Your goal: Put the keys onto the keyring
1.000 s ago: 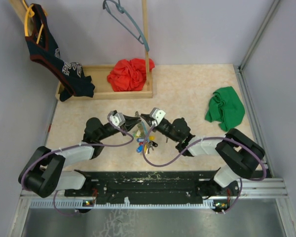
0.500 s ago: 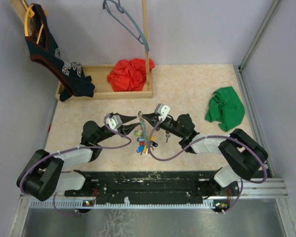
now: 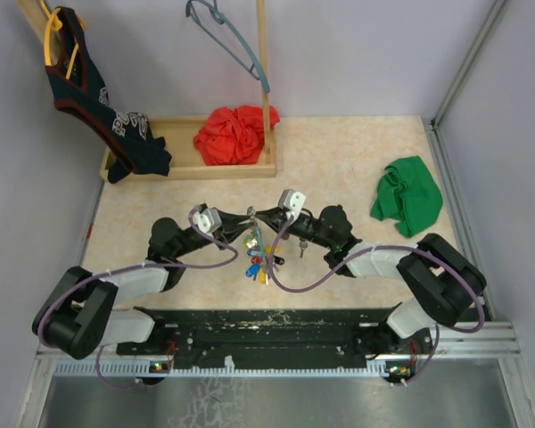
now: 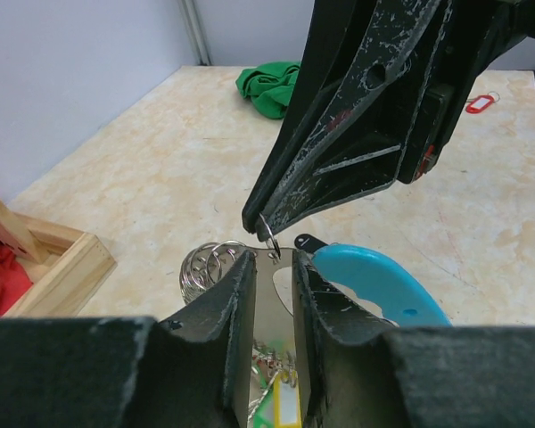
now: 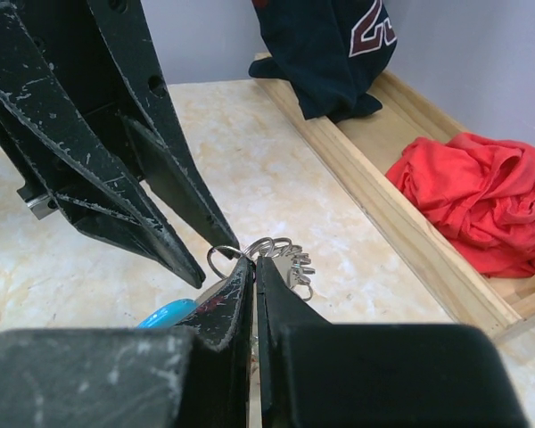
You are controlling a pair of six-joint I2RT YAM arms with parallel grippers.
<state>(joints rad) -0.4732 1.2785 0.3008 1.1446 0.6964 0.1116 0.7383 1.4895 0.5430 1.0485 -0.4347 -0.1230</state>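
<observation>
In the centre of the top view, the keys (image 3: 257, 266) hang in a coloured bunch from the keyring (image 4: 383, 285). Just beyond them, the left pincer (image 4: 272, 267) stands part-open astride its silver part, and whether it grips cannot be told. The right pincer (image 5: 252, 263) is pinched tight on a small split ring (image 5: 221, 260).

Right wrist view: dark navy fabric jersey (image 5: 325, 53) carries white numerals outlined in red. The first digit reads "2"; the second is partly hidden where the fabric folds away. Top view: pale print on the same jersey (image 3: 116, 120), too small to read. Nothing else legible.
</observation>
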